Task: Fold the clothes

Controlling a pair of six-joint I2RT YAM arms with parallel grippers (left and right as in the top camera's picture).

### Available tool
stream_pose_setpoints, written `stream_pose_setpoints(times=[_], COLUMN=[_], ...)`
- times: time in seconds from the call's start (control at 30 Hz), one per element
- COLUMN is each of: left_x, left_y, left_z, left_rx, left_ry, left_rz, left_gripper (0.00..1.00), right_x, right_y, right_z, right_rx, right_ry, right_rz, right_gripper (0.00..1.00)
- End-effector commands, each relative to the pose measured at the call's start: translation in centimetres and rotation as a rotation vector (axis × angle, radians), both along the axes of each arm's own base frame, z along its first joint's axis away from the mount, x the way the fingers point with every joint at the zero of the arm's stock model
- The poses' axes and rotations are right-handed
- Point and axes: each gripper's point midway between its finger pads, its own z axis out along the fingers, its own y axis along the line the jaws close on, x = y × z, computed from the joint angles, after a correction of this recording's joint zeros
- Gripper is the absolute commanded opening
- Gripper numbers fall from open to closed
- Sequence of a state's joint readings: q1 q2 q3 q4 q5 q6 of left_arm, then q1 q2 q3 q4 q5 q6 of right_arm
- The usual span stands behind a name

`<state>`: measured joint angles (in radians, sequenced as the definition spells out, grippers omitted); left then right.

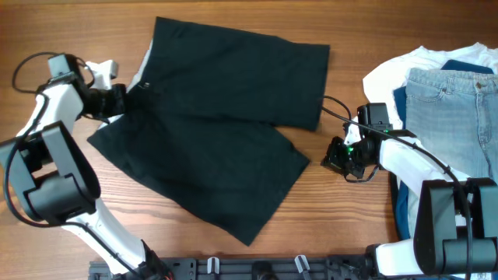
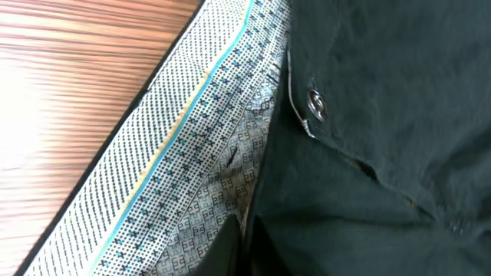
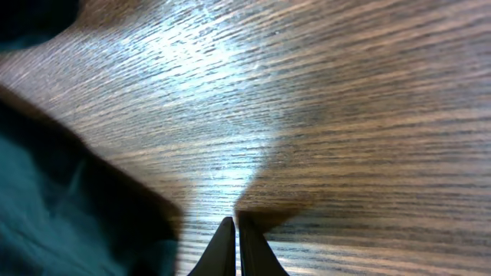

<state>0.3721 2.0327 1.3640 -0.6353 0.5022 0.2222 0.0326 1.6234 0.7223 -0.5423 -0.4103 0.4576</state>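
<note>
Overhead: shorts (image 1: 218, 132) spread flat on table (image 1: 342, 233).
Left gripper (image 1: 123, 98) pinches waistband (image 2: 176, 153); right gripper (image 1: 331, 159) closed, empty, beside hem.

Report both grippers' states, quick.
Left gripper: shut, against the shorts; whether it pinches cloth cannot be told.
Right gripper: shut, holding nothing, over the bare table.

right gripper (image 3: 236, 230): seen at the near edge, jaws pressed together, nothing pinched between them
table (image 3: 345, 115): brown wood grain, most of the view is filled by it, bright glare spot further out
shorts (image 3: 69, 207): dark fabric, spread over the left side, kinda blurry, edge found just left of the fingertips (image 3: 224, 244)
</note>
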Motion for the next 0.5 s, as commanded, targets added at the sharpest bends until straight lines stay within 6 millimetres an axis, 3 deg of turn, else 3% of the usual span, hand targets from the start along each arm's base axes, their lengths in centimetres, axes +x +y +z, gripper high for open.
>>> stream_pose_setpoints(times=[0.0,0.03,0.1,0.13,0.17,0.23,0.27,0.33,0.47], left_x=[0.0,0.0,0.0,-0.1,-0.3,-0.6,-0.9,-1.4,-1.9], left_y=[1.3,1.2,1.2,1.3,1.1,1.0,0.9,0.7,0.5], left_z=[1.2,1.2,1.2,1.2,1.1,1.4,1.9,3.4,9.0], left_rx=[0.007,0.008,0.008,0.006,-0.002,-0.013,-0.015,-0.011,0.019], left_ry=[-0.02,-0.02,-0.02,-0.016,-0.003,0.013,0.017,0.01,-0.073], left_rz=[0.048,0.047,0.047,0.048,0.055,0.073,0.073,0.072,0.074], left_gripper=[0.12,0.19,0.19,0.24,0.24,0.27,0.36,0.41,0.47], right_x=[-0.5,-0.4,0.1,0.5,1.3,2.1,3.0,5.4,9.5], right_y=[-1.0,-0.8,-0.2,0.8,2.7,3.3,3.3,3.2,2.5], right_z=[-1.1,-1.0,-0.6,0.0,1.5,2.4,2.8,3.5,4.7], right_rx=[-0.071,-0.061,-0.025,0.03,0.139,0.174,0.173,0.168,0.171], right_ry=[0.013,0.001,-0.033,-0.076,-0.155,-0.195,-0.229,-0.301,-0.371], right_rz=[0.017,0.034,0.072,0.129,0.23,0.25,0.25,0.189,-0.029], right_gripper=[0.04,0.04,0.04,0.04,0.18,0.44,0.51,0.59,0.67])
